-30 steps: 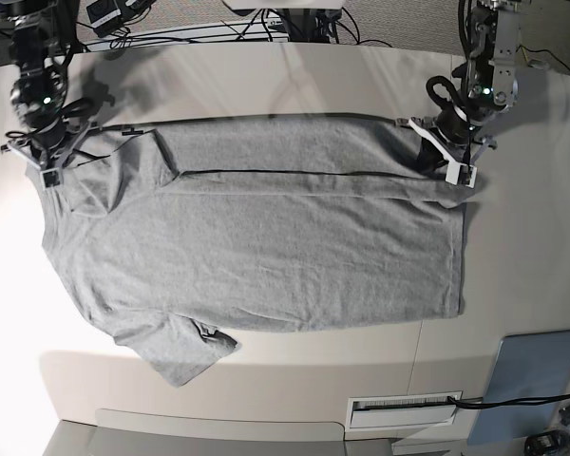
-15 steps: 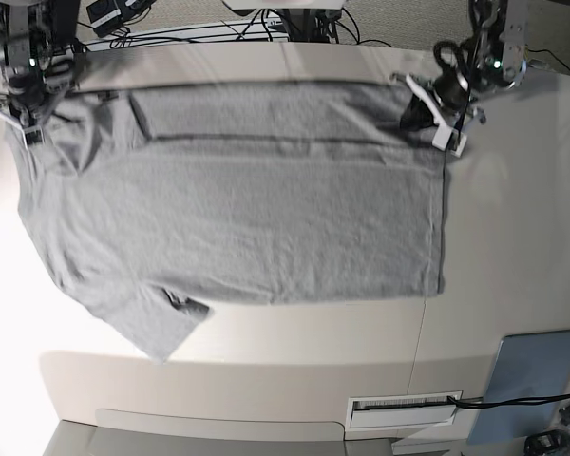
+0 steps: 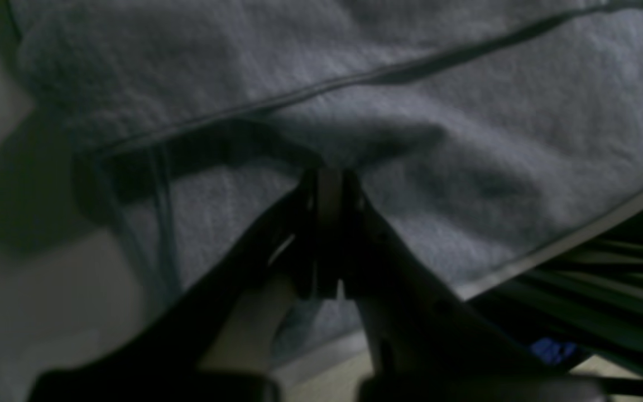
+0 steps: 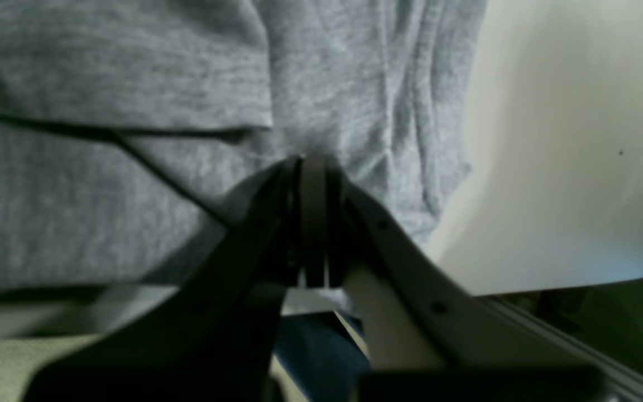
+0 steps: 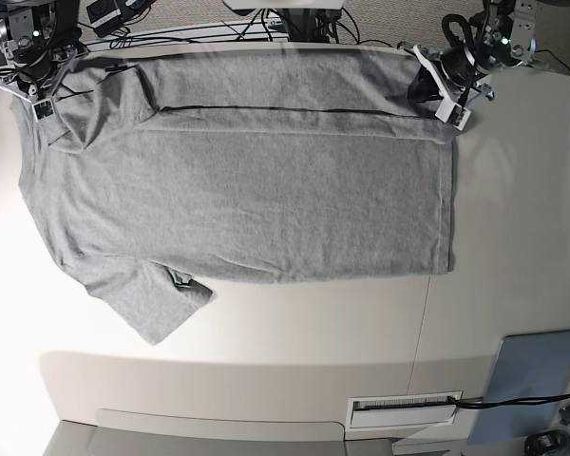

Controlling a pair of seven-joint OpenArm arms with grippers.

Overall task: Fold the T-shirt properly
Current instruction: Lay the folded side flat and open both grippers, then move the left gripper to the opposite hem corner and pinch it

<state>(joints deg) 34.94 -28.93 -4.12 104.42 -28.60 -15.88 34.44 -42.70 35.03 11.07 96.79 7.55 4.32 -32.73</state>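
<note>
Grippers pinch both ends of the T-shirt [image 5: 237, 180] fold at the bench [image 5: 513, 237] far edge: left gripper [image 5: 446, 95] jaws clamped on hem corner, right gripper [image 5: 33, 90] on shoulder, likely keeping the fold taut and straight.

A pale table [image 5: 513, 218] carries a grey T-shirt [image 5: 256, 190], spread flat along its far edge with the folded top strip toward that edge. One sleeve points to the near left. A grey-blue sheet [image 5: 532, 380] lies at the near right corner.
</note>
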